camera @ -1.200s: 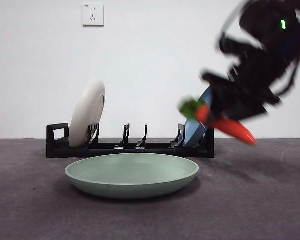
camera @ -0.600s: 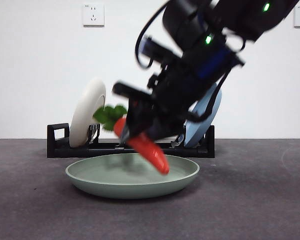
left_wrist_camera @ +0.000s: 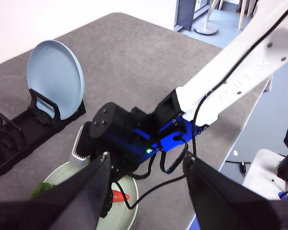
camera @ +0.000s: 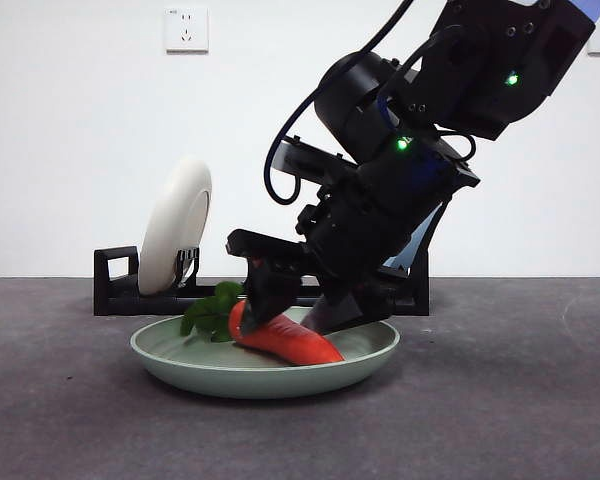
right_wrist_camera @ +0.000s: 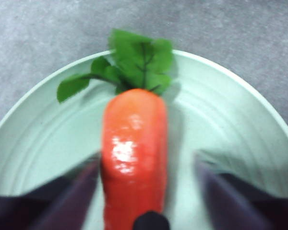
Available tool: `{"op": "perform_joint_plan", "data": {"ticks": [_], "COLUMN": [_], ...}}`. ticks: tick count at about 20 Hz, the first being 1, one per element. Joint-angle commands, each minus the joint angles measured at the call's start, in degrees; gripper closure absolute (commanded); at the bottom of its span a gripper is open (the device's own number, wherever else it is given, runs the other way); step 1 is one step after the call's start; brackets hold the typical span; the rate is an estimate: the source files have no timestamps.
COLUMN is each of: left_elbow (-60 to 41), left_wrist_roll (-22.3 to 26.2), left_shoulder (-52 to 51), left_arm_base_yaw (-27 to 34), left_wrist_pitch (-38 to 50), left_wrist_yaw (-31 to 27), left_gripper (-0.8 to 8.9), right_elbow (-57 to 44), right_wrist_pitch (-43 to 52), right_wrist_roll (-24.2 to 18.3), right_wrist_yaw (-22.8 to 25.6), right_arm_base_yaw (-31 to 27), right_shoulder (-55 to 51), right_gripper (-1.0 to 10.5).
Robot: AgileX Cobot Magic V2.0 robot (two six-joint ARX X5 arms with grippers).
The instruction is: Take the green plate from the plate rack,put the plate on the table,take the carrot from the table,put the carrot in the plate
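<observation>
right wrist view: carrot lies in the green plate, right gripper jaws spread wide either side, not clamping. judged light, rigid, glossy-slippery; grip mid-body. left gripper wide, empty.

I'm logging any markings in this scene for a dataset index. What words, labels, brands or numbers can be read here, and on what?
None can be read.
Wall socket: a tiny mark at its upper left corner, too small to read.
Green plate, carrot, cream-white plate, blue plate, plate rack: no text visible.
Right gripper: only green indicator lights, no lettering visible.
</observation>
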Motion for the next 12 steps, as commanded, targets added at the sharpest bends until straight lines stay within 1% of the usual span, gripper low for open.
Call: {"op": "perform_joint_plan", "data": {"ticks": [1,4,7,9,12], "left_elbow": [-0.15,-0.15,-0.15,-0.15,-0.15], "left_wrist_roll": [-0.31,-0.31,-0.15,-0.09,0.09], "left_shoulder": [0.00,0.00,0.00,0.00,0.00], "left_arm_base_yaw": [-0.13,-0.13,-0.11,-0.11,0.00], "left_wrist_pitch": [-0.20,-1.49,-2.23,-2.64,-4.52], "left_wrist_yaw": [-0.04,-0.09,-0.31,-0.31,-0.31], "left_gripper": [5.53,5.53,5.53,5.53,5.54], "right_elbow": [-0.35,-0.35,-0.35,-0.35,-0.35], "right_wrist_pitch": [0.37,-1.51,-6.84,-14.88,-31.34], "right_wrist_roll": [0.70,0.70,0.70,0.66,0.68], "right_wrist_yaw": [0.07,0.07,-0.02,-0.13,-0.20], "right_arm_base_yaw": [0.13,0.13,0.13,0.13,0.13], "right_shoulder": [-0.31,-4.57,-12.94,-20.37,-32.22], "right_gripper": [4.6,4.7,4.7,4.7,4.7]}}
